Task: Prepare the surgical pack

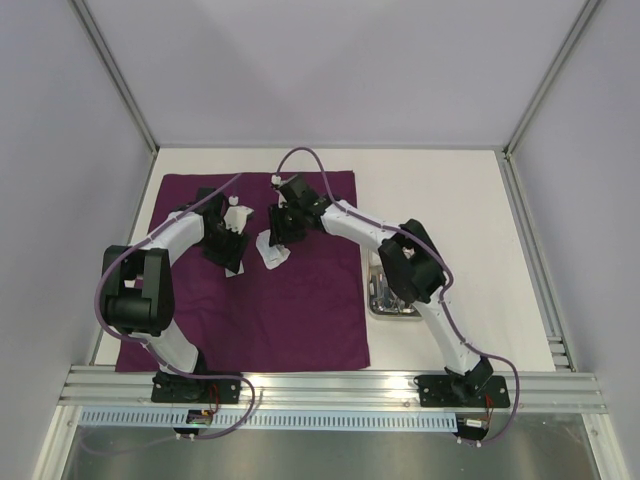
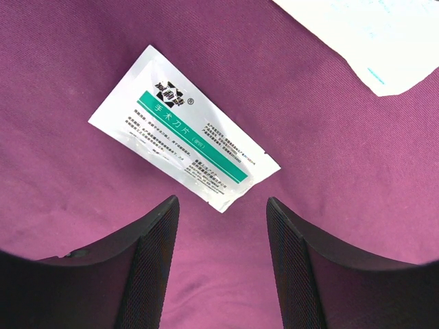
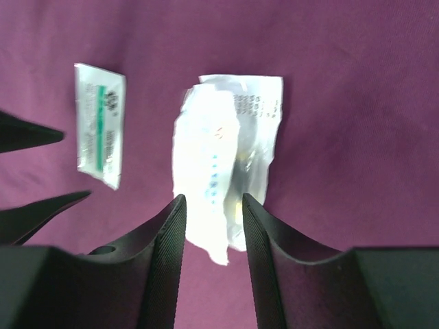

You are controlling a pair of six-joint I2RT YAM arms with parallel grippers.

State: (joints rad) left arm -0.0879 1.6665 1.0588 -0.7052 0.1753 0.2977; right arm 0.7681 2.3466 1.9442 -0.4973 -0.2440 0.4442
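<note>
The deep-purple cloth [image 1: 300,320] lies spread on the table. A small white packet with a green stripe [image 2: 184,129] lies flat on it, just ahead of my open, empty left gripper [image 2: 223,226], which is also seen from above [image 1: 230,250]. My right gripper [image 3: 212,219] is open and low over a crumpled white and clear packet [image 3: 223,161], its jaws either side of the packet's near end. That packet also shows in the top view [image 1: 272,256]. The steel tray [image 1: 392,308] sits right of the cloth, partly hidden by the right arm.
The green-stripe packet [image 3: 99,127] and the left gripper's fingertips [image 3: 41,205] show at the left of the right wrist view, so the two grippers are close together. A white camera mount sits behind the left gripper. Metal frame rails border the table.
</note>
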